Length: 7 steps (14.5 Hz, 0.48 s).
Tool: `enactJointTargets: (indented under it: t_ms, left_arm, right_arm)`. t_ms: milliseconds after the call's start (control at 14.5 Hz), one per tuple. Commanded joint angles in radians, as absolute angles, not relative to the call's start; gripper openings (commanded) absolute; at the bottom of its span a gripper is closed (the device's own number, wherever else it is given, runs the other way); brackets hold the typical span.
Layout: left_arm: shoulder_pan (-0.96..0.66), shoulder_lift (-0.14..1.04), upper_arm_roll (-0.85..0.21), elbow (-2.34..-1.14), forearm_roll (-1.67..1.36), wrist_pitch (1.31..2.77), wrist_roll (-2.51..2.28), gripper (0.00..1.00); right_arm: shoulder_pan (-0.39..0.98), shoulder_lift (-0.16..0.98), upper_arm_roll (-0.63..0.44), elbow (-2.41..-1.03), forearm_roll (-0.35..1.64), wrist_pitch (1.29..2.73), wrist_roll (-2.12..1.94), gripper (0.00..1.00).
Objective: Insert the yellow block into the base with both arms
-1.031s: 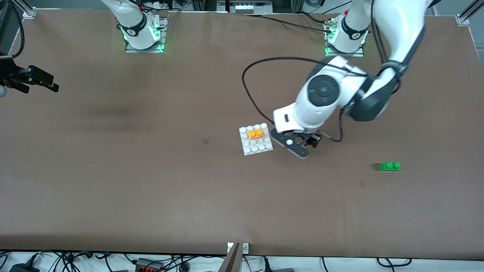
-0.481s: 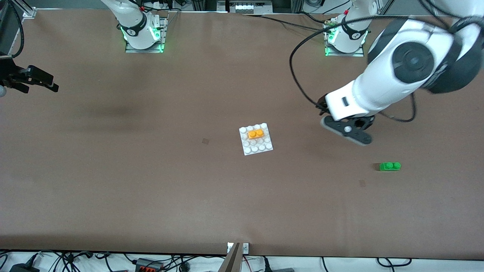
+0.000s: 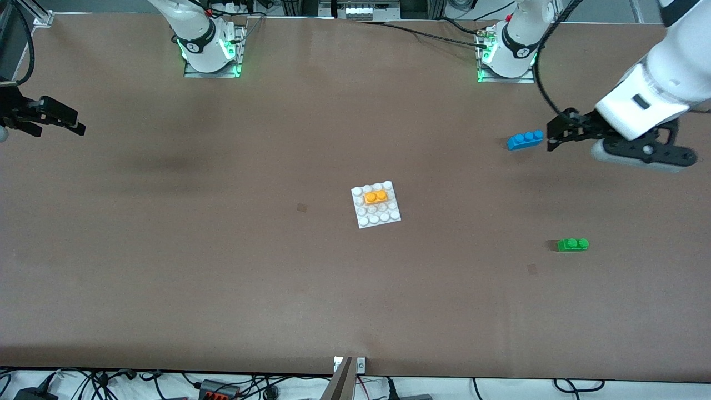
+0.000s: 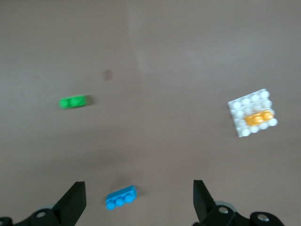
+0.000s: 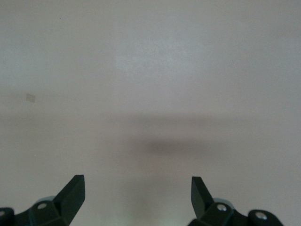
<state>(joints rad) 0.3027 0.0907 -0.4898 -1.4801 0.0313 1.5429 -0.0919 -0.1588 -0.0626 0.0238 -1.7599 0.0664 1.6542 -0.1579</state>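
Yellow block [image 3: 376,196] sat pressed on the white base [image 3: 376,204] at frame centre, left gripper [image 3: 561,136] released, empty, upper right of frame above the surface [image 3: 222,250], right gripper [image 3: 50,119] released, waiting at upper left edge.

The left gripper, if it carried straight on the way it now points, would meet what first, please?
Probably the bare table: in its wrist view the blue brick lies to one side of the left gripper's path. Depth is unclear, so it might reach the brick first.
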Motion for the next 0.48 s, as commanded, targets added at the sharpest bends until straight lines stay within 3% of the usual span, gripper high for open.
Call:
enactJointTargets:
  t_ms: [0,412]
  left_arm:
    - [0.233,-0.014,-0.358,-1.626,0.006,1.559,-0.081,1.0]
    - [0.15,-0.028,-0.285,-1.641,-0.058,1.546,-0.092,1.0]
  right_arm:
    - [-0.163,-0.061,0.023,-1.743,0.083,1.634,-0.17,1.0]
    - [-0.163,-0.061,0.023,-1.743,0.083,1.632,-0.17,1.0]
